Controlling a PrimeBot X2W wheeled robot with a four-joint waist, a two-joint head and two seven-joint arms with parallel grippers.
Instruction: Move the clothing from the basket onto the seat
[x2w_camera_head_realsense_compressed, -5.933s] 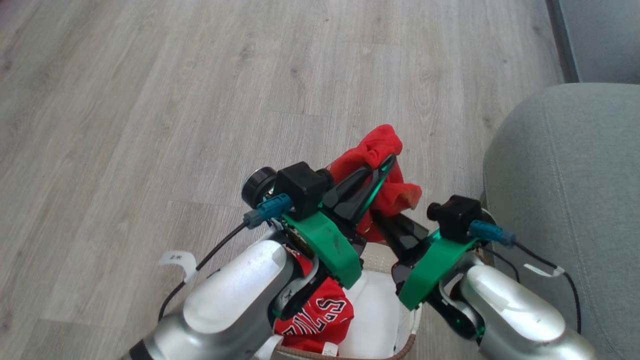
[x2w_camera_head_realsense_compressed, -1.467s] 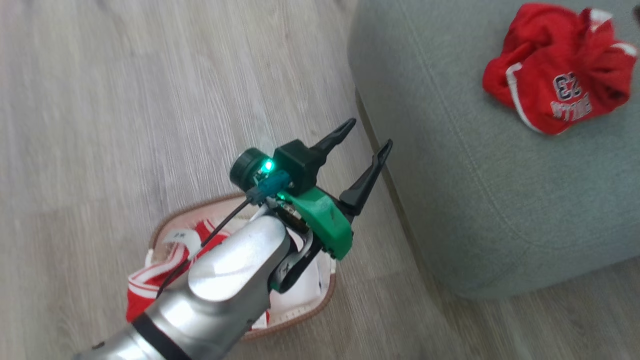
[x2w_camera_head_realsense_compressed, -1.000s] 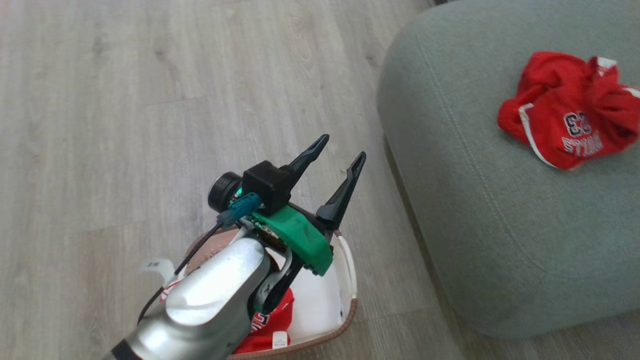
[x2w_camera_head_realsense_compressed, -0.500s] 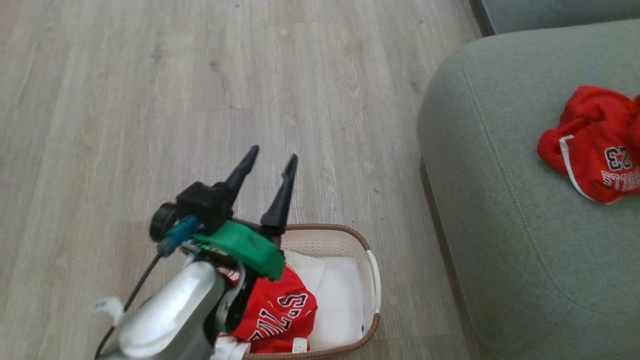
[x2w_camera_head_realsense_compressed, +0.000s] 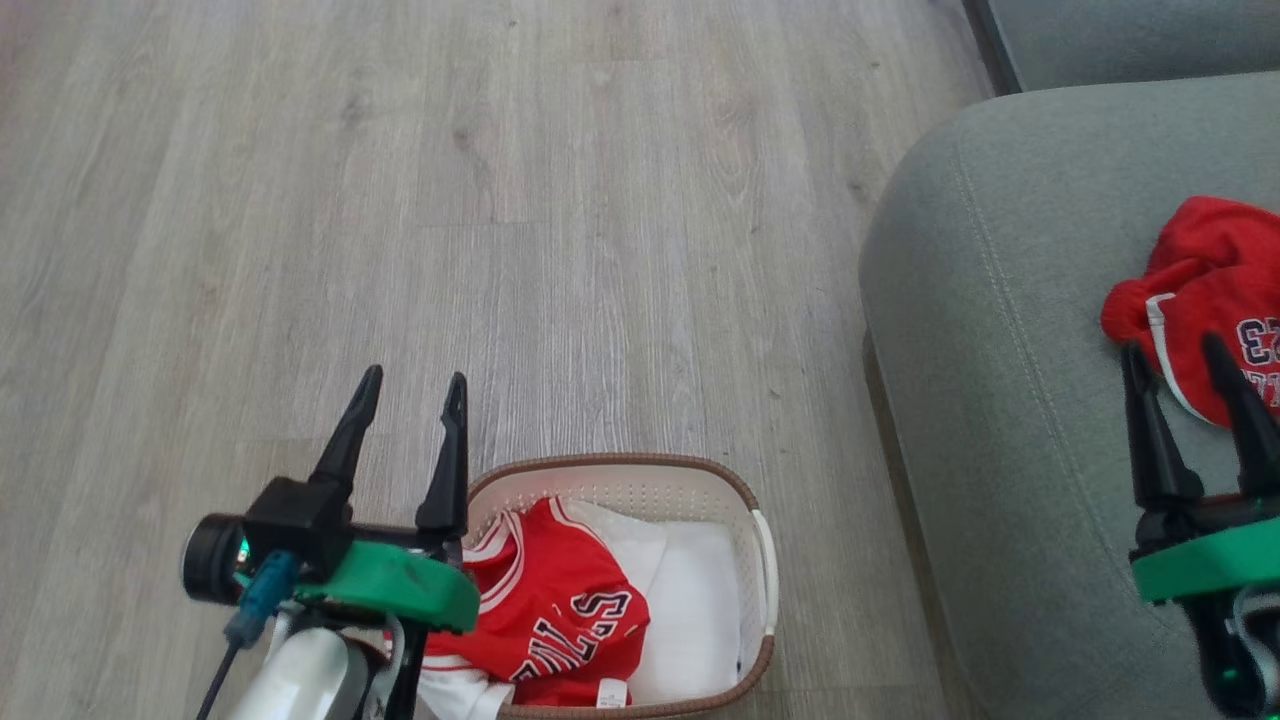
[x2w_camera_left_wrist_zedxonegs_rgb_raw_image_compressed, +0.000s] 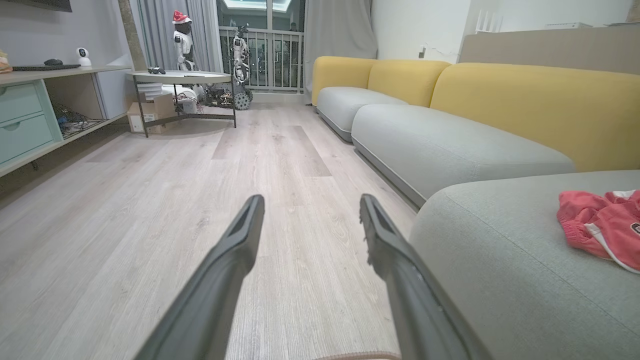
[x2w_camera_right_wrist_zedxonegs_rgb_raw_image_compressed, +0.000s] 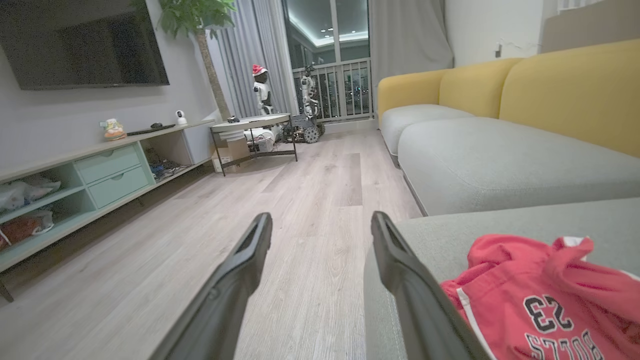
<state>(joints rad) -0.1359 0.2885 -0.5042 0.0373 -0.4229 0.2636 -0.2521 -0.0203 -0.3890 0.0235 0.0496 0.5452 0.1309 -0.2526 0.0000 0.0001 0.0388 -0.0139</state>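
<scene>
1. Floor (x2w_camera_head_realsense_compressed: 500, 250): pale wood-look planks that carry the basket and the seat.
2. Seat (x2w_camera_head_realsense_compressed: 1000, 420): large grey-green upholstered cushion with a stitched seam, on the robot's right. Its rounded corner stands near the basket with a strip of floor between.
3. Basket (x2w_camera_head_realsense_compressed: 620, 466): oval, cream, with a perforated wall, a brown woven rim and a white handle on the seat side. It stands on the floor left of the seat. A white liner (x2w_camera_head_realsense_compressed: 690, 600) shows bare in its right half.
4. Jersey (x2w_camera_head_realsense_compressed: 560, 610): red with white trim and partial lettering. It lies crumpled inside the basket, in the left half, on the liner.
5. Shorts (x2w_camera_head_realsense_compressed: 1210, 280): red, bunched, marked 23 (the number reads upside down from the head view). They lie on top of the seat, well apart from the basket.
6. Left gripper (x2w_camera_head_realsense_compressed: 415, 375): fingers spread with nothing between them, raised over the floor just beside the basket's left rim.
7. Right gripper (x2w_camera_head_realsense_compressed: 1171, 345): fingers spread and empty, raised over the seat with the tips just beside the near edge of the shorts. Contact cannot be determined.
</scene>
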